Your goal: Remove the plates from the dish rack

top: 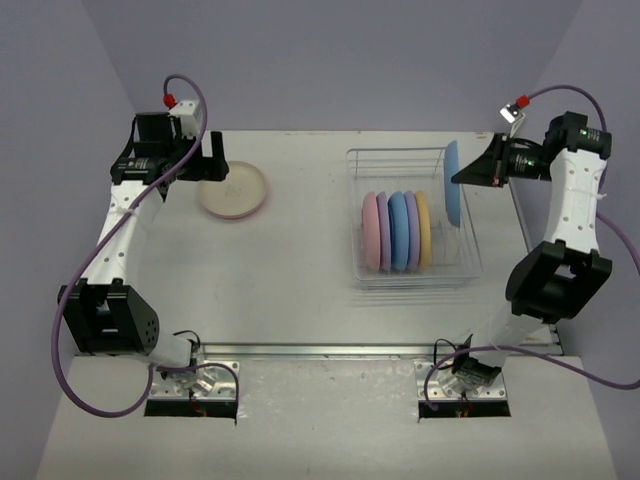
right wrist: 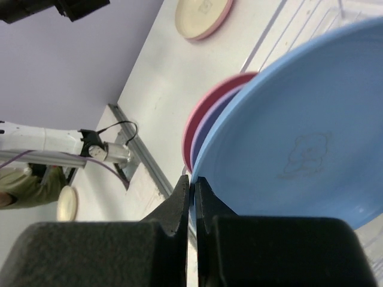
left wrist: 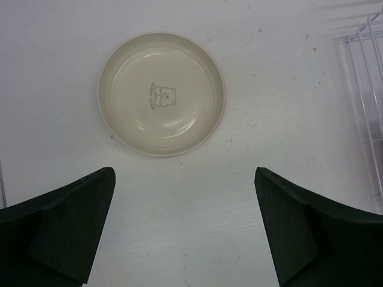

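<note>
right claw [right wrist: 192, 185]: grips rim of round matte blue plate [right wrist: 299, 137], over silver wire dish rack [top: 415, 283] | left claw [left wrist: 185, 197]: gapes wide over round cream plate [left wrist: 161, 94], far left

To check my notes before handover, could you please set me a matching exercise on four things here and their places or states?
1. cream plate
2. pink plate
3. left pincer
4. right pincer

A. standing in the rack
B. shut on the blue plate
C. flat on the table
D. open, empty

Pairs: 1-C, 2-A, 3-D, 4-B
</note>
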Robot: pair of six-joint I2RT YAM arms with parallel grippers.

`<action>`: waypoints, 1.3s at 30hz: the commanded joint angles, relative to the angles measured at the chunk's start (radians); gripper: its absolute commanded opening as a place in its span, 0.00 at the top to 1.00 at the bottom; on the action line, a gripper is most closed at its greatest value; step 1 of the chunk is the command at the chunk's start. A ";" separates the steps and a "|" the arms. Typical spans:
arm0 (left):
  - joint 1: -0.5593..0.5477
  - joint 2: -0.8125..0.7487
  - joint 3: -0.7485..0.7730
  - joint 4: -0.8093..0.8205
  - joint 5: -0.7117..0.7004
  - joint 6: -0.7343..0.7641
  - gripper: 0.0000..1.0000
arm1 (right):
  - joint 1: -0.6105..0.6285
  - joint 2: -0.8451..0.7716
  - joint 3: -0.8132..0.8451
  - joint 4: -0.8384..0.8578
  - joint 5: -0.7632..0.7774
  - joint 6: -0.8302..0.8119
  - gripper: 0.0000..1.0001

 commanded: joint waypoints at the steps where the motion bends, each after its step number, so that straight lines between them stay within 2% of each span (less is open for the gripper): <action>1: -0.005 -0.061 0.020 0.026 0.015 -0.013 0.00 | -0.005 -0.053 0.176 -0.131 -0.102 0.071 1.00; 4: -0.005 -0.071 0.034 0.013 0.038 -0.034 0.00 | 0.007 -0.054 0.308 -0.129 -0.048 0.059 1.00; 7: -0.005 -0.069 0.073 -0.021 0.074 -0.089 0.00 | 0.069 -0.080 0.369 -0.130 0.081 -0.016 1.00; 9: -0.005 -0.073 0.097 -0.046 0.122 -0.143 0.00 | 0.175 -0.110 0.376 -0.122 0.209 -0.056 1.00; 13: -0.006 -0.096 0.102 -0.054 0.188 -0.158 0.00 | 0.351 -0.189 0.313 -0.019 0.449 -0.077 1.00; 16: -0.008 -0.104 0.117 -0.077 0.209 -0.139 0.00 | 0.540 -0.241 0.260 0.028 0.588 -0.103 1.00; 18: -0.008 -0.107 0.150 -0.117 0.235 -0.110 0.00 | 0.686 -0.261 0.229 0.069 0.760 -0.138 1.00; 19: -0.010 -0.107 0.153 -0.121 0.250 -0.104 0.00 | 0.700 -0.271 0.213 0.085 0.809 -0.150 1.00; 20: -0.012 -0.107 0.178 -0.151 0.275 -0.064 0.00 | 0.794 -0.287 0.178 0.115 0.890 -0.169 1.00; 22: -0.022 -0.104 0.195 -0.176 0.285 -0.046 0.01 | 0.875 -0.311 0.101 0.154 0.982 -0.193 1.00; 24: -0.048 -0.089 0.228 -0.225 0.302 -0.018 0.04 | 0.989 -0.345 0.046 0.207 1.065 -0.222 1.00; 27: -0.156 -0.069 0.252 -0.273 0.281 0.004 0.09 | 1.119 -0.389 -0.067 0.288 1.234 -0.270 1.00; 29: -0.242 -0.048 0.262 -0.303 0.247 0.013 0.12 | 1.254 -0.414 -0.144 0.338 1.352 -0.310 1.00; 33: -0.332 -0.011 0.258 -0.333 0.239 0.024 0.16 | 1.322 -0.426 -0.209 0.376 1.438 -0.349 1.00; 35: -0.386 0.012 0.258 -0.340 0.227 0.031 0.18 | 1.379 -0.449 -0.267 0.421 1.528 -0.395 1.00; 39: -0.418 0.050 0.266 -0.345 0.264 0.032 0.18 | 1.456 -0.477 -0.337 0.462 1.600 -0.442 1.00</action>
